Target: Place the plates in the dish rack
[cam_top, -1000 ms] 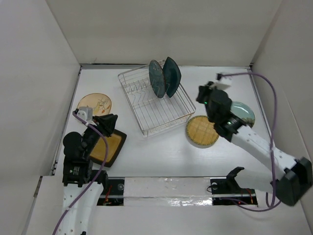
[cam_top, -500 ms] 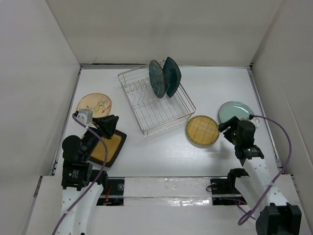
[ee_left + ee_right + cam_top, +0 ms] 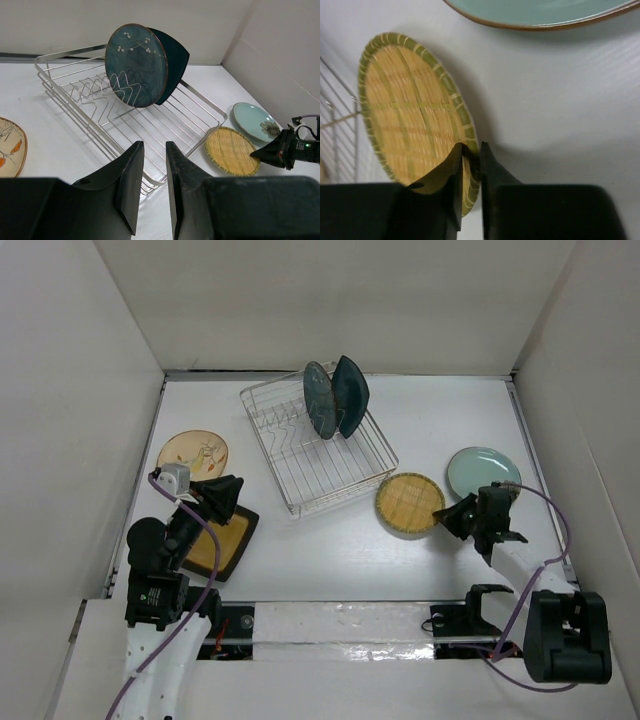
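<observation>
Right tool (image 3: 441,517) has dropped to the yellow woven plate (image 3: 409,504), right of centre beside the dish rack (image 3: 330,465). Left wrist view: left tool (image 3: 154,146) slightly parted, empty. Right wrist view: fingertips (image 3: 449,167) pinch that plate's rim

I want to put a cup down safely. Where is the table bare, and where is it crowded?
Bare table: the near middle, between the mustard square plate and the yellow woven plate, in front of the dish rack; also the far right corner, behind the pale green plate. Crowded: near right, where the right gripper pinches the woven plate's rim.
</observation>
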